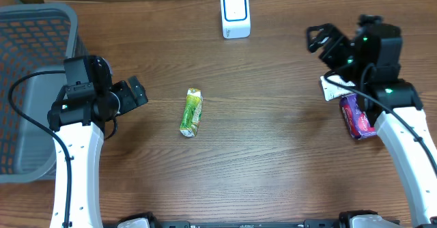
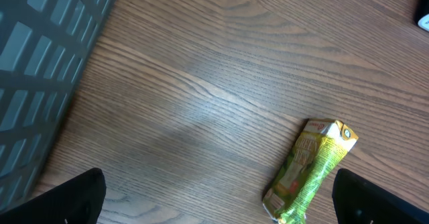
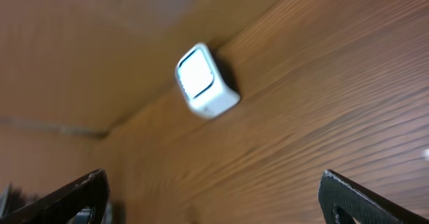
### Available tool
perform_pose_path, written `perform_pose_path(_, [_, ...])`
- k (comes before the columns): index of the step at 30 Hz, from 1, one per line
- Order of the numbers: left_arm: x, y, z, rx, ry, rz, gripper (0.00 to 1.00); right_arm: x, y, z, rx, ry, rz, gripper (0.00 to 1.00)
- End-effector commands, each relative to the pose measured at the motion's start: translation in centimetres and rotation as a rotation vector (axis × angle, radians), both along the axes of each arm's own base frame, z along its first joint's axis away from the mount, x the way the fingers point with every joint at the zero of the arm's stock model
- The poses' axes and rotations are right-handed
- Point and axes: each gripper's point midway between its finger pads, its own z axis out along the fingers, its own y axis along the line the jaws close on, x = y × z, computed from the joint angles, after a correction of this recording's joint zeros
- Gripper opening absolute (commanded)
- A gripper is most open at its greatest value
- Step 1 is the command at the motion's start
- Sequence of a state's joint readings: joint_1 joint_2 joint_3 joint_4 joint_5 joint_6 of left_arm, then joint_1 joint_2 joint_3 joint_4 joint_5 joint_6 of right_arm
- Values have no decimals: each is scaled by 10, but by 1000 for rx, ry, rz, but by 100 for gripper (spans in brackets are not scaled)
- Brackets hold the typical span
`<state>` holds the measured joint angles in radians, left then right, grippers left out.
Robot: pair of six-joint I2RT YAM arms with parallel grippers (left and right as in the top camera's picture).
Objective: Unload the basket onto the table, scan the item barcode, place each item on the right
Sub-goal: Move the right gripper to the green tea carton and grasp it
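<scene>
A green and yellow snack packet [image 1: 191, 112] lies flat in the middle of the table; in the left wrist view the packet [image 2: 312, 170] sits at the lower right, just inside the right finger. My left gripper [image 1: 141, 92] stands open to the left of it, with nothing between its fingers [image 2: 74, 198]. The white barcode scanner [image 1: 235, 15] stands at the back centre. My right gripper [image 1: 323, 41] is open and empty, raised at the right and facing the scanner [image 3: 204, 82], well apart from it.
A grey mesh basket [image 1: 27, 64] fills the left edge of the table. A purple packet [image 1: 356, 116] and a white wrapper [image 1: 336, 89] lie under my right arm at the far right. Bare wood lies between the green packet and the scanner.
</scene>
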<state>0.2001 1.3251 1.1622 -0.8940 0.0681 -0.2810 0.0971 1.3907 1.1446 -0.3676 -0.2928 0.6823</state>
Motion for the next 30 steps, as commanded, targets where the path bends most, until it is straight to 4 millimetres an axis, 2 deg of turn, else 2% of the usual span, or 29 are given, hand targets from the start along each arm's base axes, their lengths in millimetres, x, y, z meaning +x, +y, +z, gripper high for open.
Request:
perform_pose_path(1, [-1,0,2,9,-8,-17,100,-7,52,-16,25,35,180,100])
perform_pose_path(3, [-1,0,2,9,-8,-17,99,-18,123,-48,2,64,358,98])
perform_pose_path(5, [-1,0,2,9,-8,-17,100,-24,162,-64,4,59,453,93])
perform_pose_path(8, [-1,0,2,9,-8,-17,99,-34,213,-86,25,80,584,86])
perform_pose_path(13, [-1,0,2,9,-8,-17,100,-41,267,-122,-69,229,698,87])
perform_pose_path(16, [-1,0,2,9,-8,-17,100,-50,285,-136,-133,259,701,87])
perform_pose_path(19, [-1,0,2,9,-8,-17,100,-63,293,-160,-228,293,655,87])
perform_pose_path(23, [-1,0,2,9,-8,-17,100,-76,304,-193,-291,331,641,80])
perform_pose_path(27, [-1,0,2,9,-8,-17,100,-79,289,-210,-364,381,603,70])
perform_pose_path(30, [-1,0,2,9,-8,-17,99,-85,255,-225,-444,495,552,69])
